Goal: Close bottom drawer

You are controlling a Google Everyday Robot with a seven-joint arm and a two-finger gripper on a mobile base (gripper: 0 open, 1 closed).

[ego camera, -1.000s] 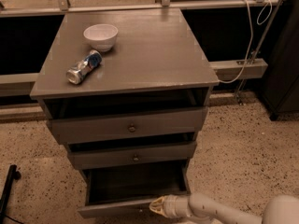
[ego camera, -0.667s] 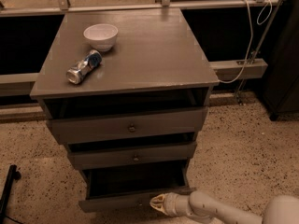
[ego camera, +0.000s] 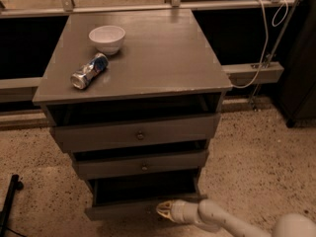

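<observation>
The bottom drawer (ego camera: pixel 143 189) is the narrowest and lowest of three grey-brown drawers in a small cabinet. It stands partly pulled out, its dark inside showing, with its low front panel (ego camera: pixel 123 210) near the floor. My gripper (ego camera: pixel 164 210) sits at the end of a white arm that comes in from the lower right. Its tip is against the right part of that front panel. The knob of this drawer is faintly visible.
The mid-width drawer (ego camera: pixel 140 165) and the widest drawer (ego camera: pixel 136 134) above are each slightly out. A white bowl (ego camera: pixel 107 38) and a crushed can (ego camera: pixel 89 71) lie on the cabinet top (ego camera: pixel 163 53). A white cable (ego camera: pixel 261 43) hangs at the right. A black pole (ego camera: pixel 9 204) is at the lower left.
The bottom drawer has slid inward toward the cabinet, less of its inside showing. My gripper has moved with the front panel, staying against it.
</observation>
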